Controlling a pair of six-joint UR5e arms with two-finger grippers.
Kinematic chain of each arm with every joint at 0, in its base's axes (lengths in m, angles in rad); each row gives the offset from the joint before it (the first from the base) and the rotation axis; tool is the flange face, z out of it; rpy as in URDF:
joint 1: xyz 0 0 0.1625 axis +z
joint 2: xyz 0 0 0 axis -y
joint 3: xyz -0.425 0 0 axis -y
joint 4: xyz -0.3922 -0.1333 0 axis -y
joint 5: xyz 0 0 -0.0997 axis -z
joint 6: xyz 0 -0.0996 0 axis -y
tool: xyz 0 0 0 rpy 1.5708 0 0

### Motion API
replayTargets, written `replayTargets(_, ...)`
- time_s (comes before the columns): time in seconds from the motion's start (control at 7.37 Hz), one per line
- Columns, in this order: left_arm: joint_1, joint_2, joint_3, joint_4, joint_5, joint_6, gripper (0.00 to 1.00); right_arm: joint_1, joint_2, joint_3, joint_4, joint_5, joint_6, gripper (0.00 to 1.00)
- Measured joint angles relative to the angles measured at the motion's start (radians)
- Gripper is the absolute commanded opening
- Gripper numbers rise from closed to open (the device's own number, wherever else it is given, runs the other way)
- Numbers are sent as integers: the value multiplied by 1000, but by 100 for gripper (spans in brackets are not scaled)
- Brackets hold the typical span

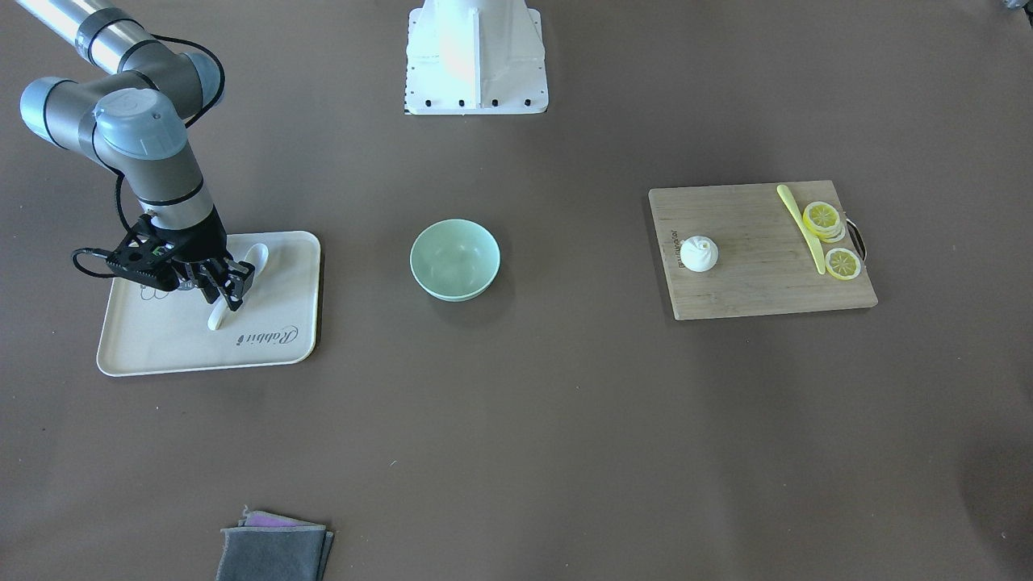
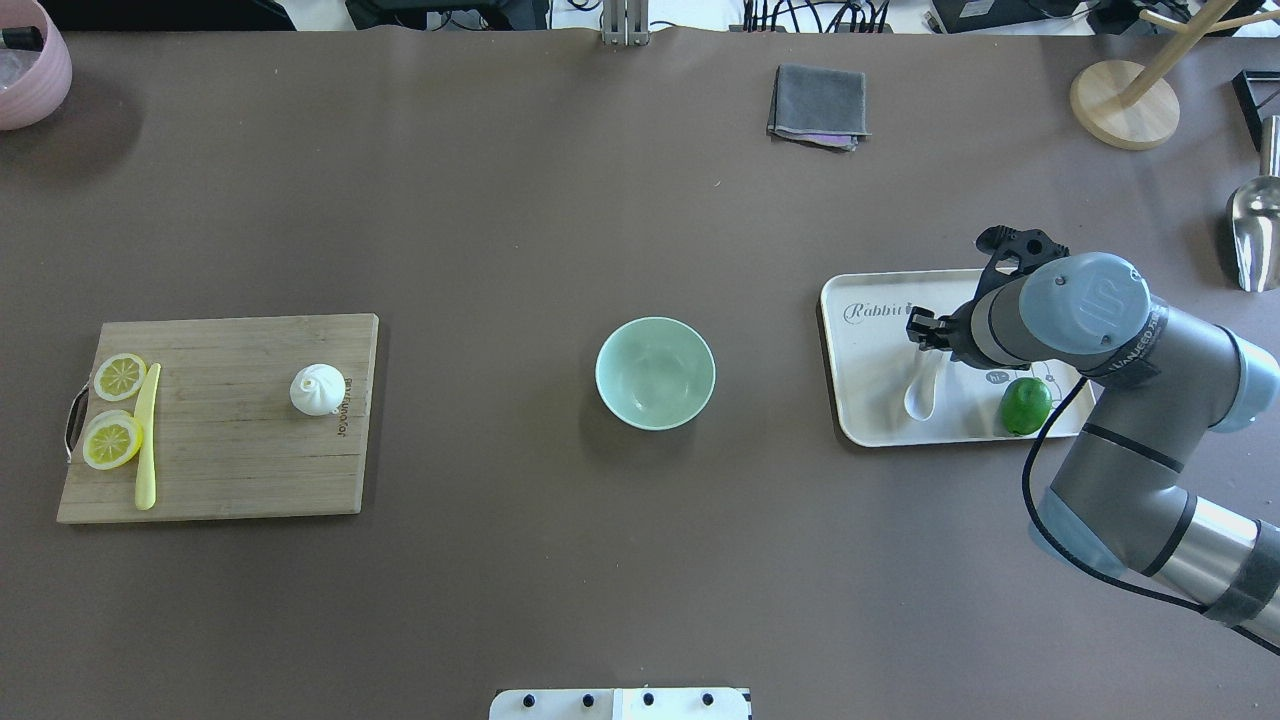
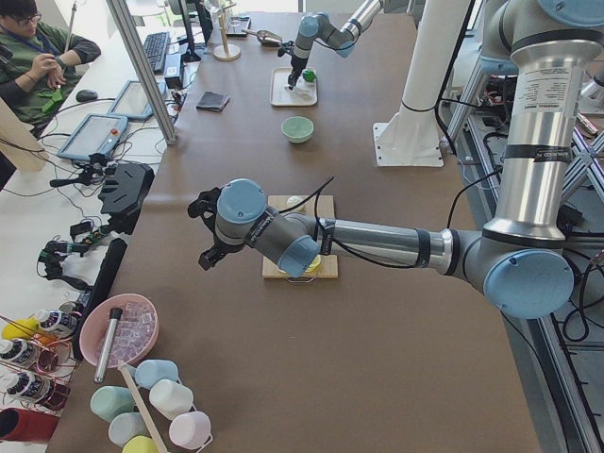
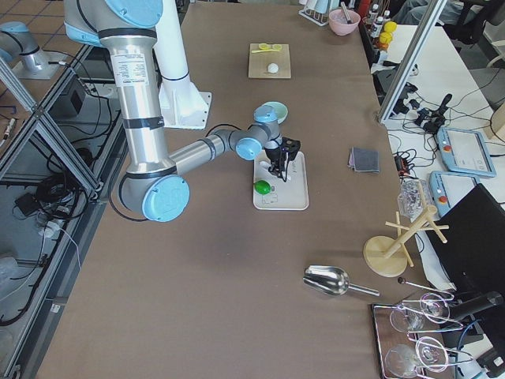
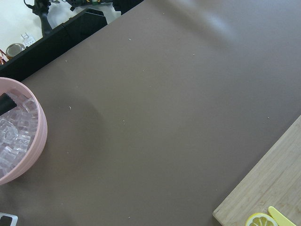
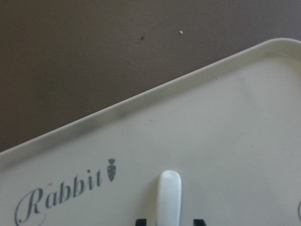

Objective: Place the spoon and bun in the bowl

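Reaching for the spoon (image 1: 257, 257) on the tray (image 1: 274, 339) at frame left, with right claw (image 1: 227, 297) slightly parted astride its handle, gripping nothing; next likely needed: pinching shut, lifting, carrying to the centre bowl (image 1: 454, 260).

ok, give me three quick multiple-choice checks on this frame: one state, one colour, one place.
1. The bowl is: A upside down; B upright and empty; C full of water.
2. The fruit on the tray with the spoon is: A green; B yellow; C red.
3. The bun sits: A in the bowl; B on the tray; C on the cutting board.

Answers: 1 B, the overhead view shows its bare mint inside. 2 A, its skin is plainly green. 3 C, it rests on the wood near the board's bowl-side edge.
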Motion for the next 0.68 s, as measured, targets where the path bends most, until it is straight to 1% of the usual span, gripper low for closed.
replayTargets(0.14,1,0,1,0,0,0,98,-3,0,0,0,-3,0,38)
replayTargets(0.27,1,0,1,0,1,0,98,-7,0,0,0,-6,0,4)
replayTargets(0.41,1,0,0,0,1,0,98,-8,0,0,0,-7,1,0)
replayTargets(0.68,0,0,-1,0,-1,0,98,-9,4,12,-1,-7,3,0)
